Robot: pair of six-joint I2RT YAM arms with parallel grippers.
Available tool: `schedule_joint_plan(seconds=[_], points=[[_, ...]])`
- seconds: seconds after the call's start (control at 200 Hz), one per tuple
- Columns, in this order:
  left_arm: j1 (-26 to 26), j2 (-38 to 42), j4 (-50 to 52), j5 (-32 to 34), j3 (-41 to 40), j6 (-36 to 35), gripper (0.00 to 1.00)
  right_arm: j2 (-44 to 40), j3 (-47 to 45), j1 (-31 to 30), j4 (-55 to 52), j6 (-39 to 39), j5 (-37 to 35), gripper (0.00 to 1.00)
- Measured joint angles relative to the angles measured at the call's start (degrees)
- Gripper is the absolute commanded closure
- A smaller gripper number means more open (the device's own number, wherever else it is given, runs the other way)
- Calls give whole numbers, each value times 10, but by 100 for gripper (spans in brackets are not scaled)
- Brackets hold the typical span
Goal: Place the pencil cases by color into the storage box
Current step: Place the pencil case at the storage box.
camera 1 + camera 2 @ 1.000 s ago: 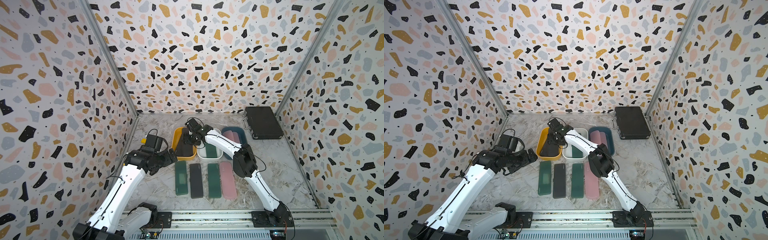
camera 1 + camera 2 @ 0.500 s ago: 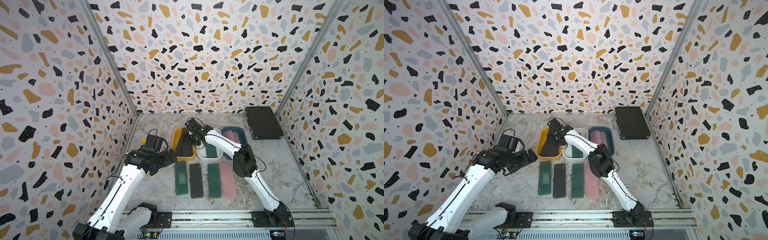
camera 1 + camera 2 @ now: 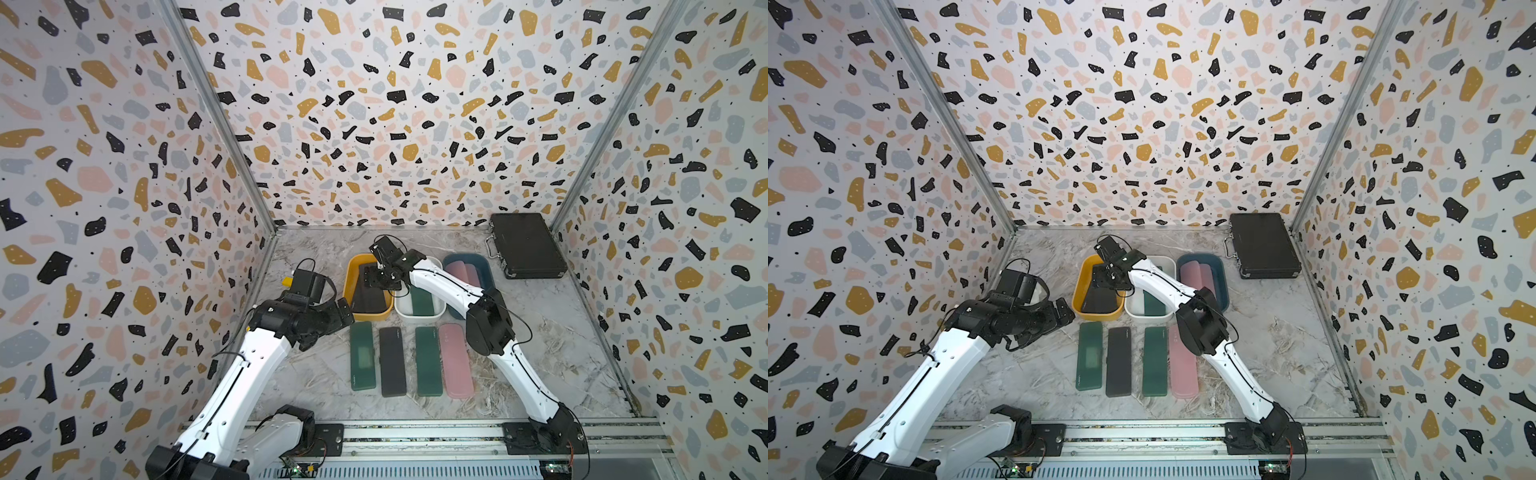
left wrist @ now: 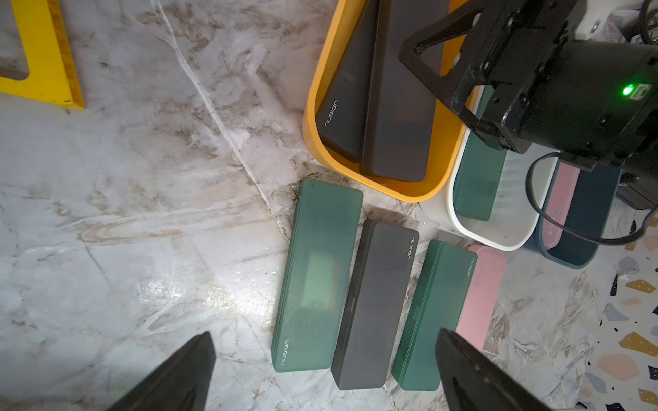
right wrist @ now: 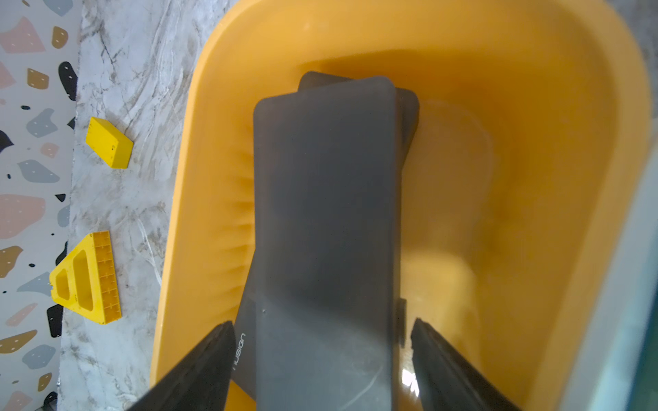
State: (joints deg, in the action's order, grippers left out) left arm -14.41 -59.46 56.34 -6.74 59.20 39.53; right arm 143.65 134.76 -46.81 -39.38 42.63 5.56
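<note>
Three storage boxes stand side by side: yellow (image 3: 348, 286), white (image 3: 419, 318) and blue (image 3: 484, 266). Two black pencil cases (image 5: 324, 213) lie stacked in the yellow one, a green case (image 3: 422, 301) in the white, pink cases (image 3: 461, 270) in the blue. My right gripper (image 5: 320, 325) hangs open over the upper black case, with a gap at each side. On the table lie green (image 3: 362, 355), black (image 3: 392, 361), green (image 3: 429, 360) and pink (image 3: 456, 360) cases. My left gripper (image 4: 324, 332) is open and empty, just left of the row.
A large black briefcase (image 3: 525, 245) lies at the back right corner. Two yellow blocks (image 5: 108, 142) (image 5: 85, 277) sit on the marble floor left of the yellow box. Patterned walls close in three sides; the rail with the arm bases runs along the front.
The right gripper's jaws have spread wider around the black case in the yellow box. Both arms stay where they were.
</note>
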Motion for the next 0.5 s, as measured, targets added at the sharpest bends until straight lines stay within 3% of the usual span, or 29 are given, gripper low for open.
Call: schedule_joint_plan(seconds=[0.501], points=[[0,-8,8,3,-1,-3,0,-11,3,-2,-20,-41,-32,18]])
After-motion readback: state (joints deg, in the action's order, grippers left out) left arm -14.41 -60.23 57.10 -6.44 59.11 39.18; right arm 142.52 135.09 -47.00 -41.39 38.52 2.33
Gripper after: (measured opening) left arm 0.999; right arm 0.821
